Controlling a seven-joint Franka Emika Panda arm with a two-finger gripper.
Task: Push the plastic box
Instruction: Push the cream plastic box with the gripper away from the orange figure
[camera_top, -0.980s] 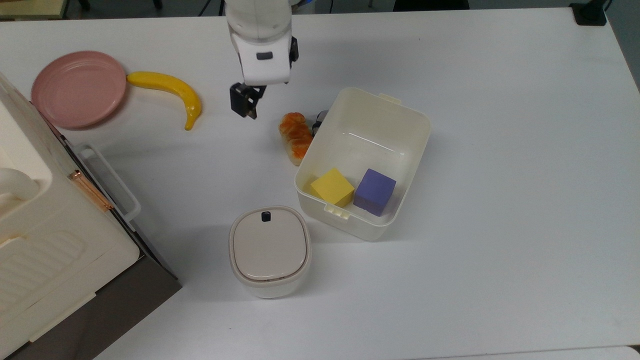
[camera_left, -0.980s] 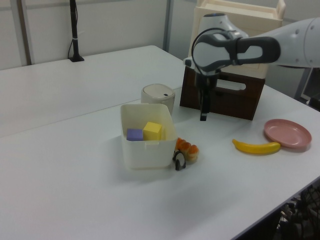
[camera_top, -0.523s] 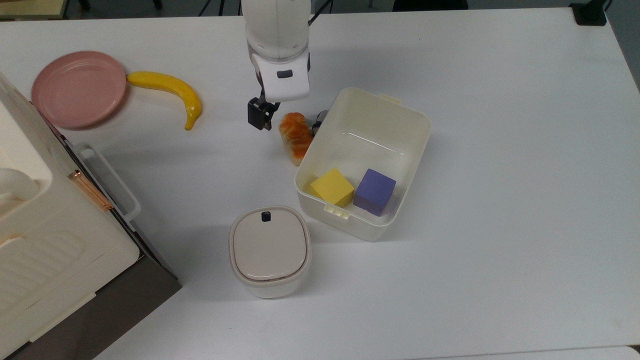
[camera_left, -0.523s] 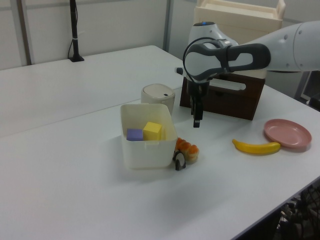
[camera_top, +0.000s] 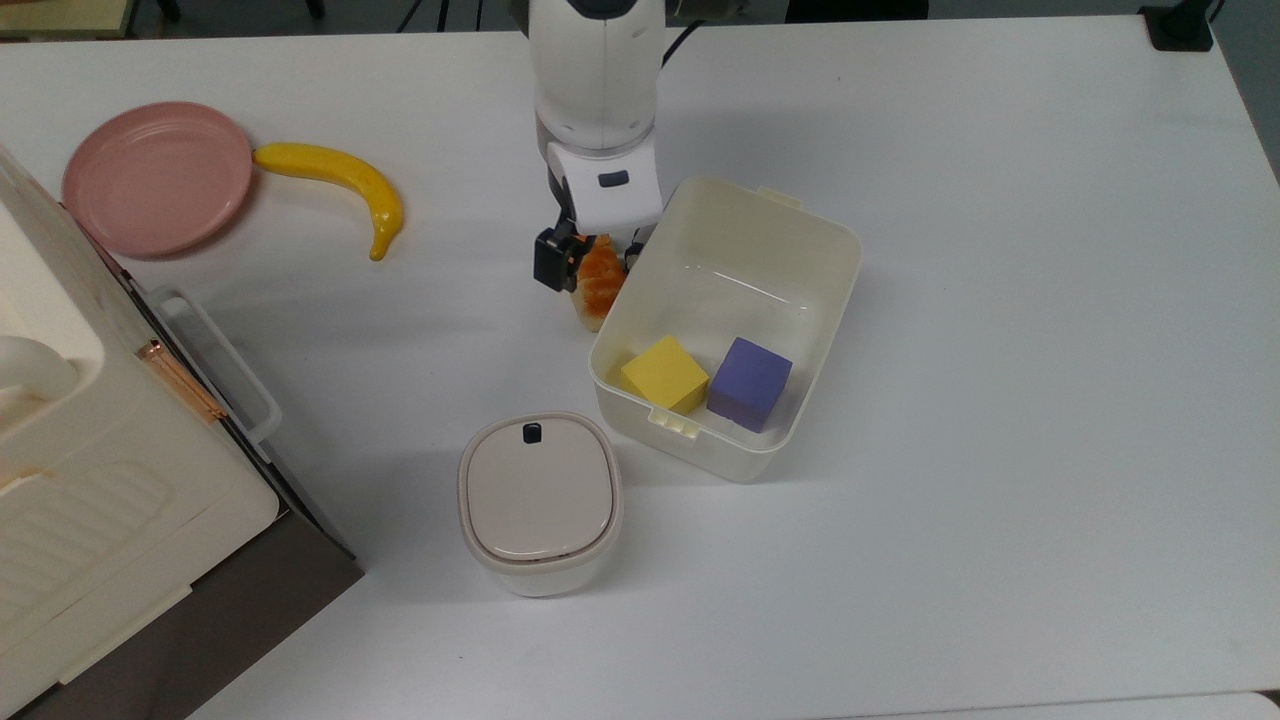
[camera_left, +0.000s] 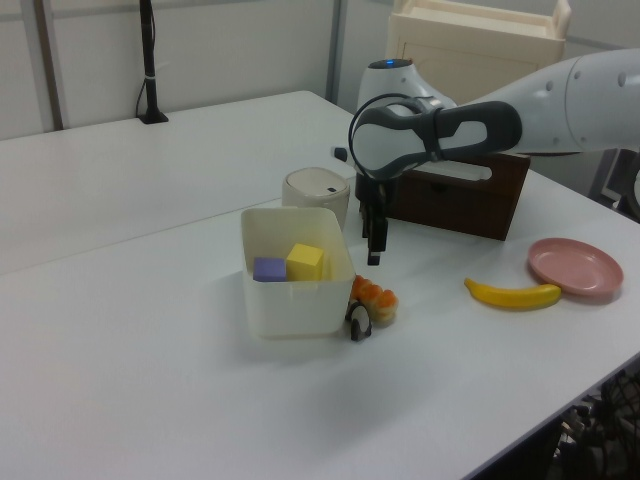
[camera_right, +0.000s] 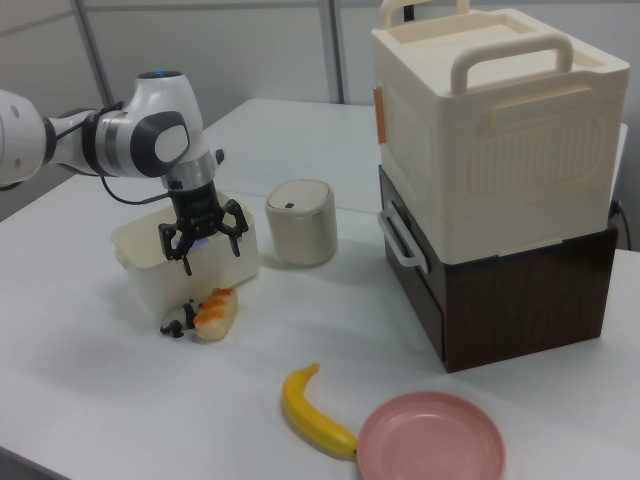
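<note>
Deep cream box (camera_top: 800, 330) with rounded corners, centre of the top view, holds two cubes; open, empty pincer (camera_right: 204, 240) hovers beside it.

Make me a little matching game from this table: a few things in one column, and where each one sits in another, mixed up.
Things:
1. yellow cube
2. banana
3. orange bread roll
4. round-cornered lidded container

Places:
A. beside the pink plate
B. inside the plastic box
C. under the gripper
D. on the table in front of the box's short side, top view

Pairs: 1-B, 2-A, 3-C, 4-D
</note>
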